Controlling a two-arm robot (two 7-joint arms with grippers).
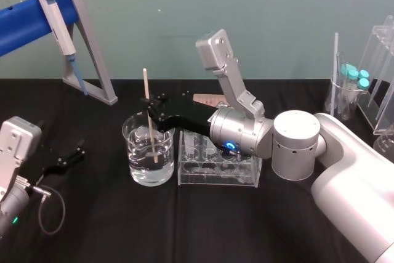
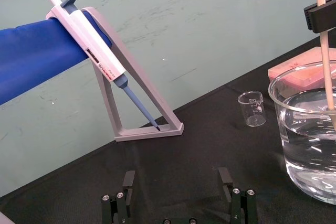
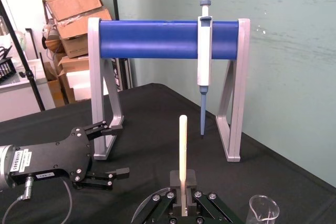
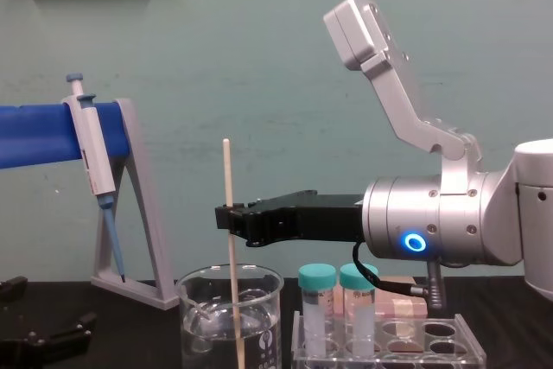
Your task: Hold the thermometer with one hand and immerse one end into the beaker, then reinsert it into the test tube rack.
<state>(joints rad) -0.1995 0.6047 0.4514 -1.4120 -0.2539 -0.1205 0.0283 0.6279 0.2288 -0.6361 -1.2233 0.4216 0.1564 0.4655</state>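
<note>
- I had the right tool (image 1: 152, 106) clamped on the thermometer (image 1: 146, 87) above its middle, with the rod standing close to upright.
- The rod's lower end was down inside the beaker (image 1: 138, 152), below the water line. I could not tell whether the tip touched the glass bottom.
- The test tube rack (image 1: 215, 175) sat on the worktop just beside the beaker, on the robot's right, under the right arm's wrist.
- The left tool (image 1: 72, 154) lay well off to the left on the worktop, fingers apart and holding nothing.
- I judged the dip as good as made, so the move in hand was the lift out.
- I wanted to raise the rod straight up until its tip cleared the flared rim before travelling sideways. Otherwise the rod could lever against the glass, slip in the clamp or tip the beaker.
- For the return, I meant to keep the rod vertical and pick a free hole away from the teal-capped tubes (image 4: 315, 300) at the rack's beaker end. I would lower it slowly and let go only once it was seated.
</note>
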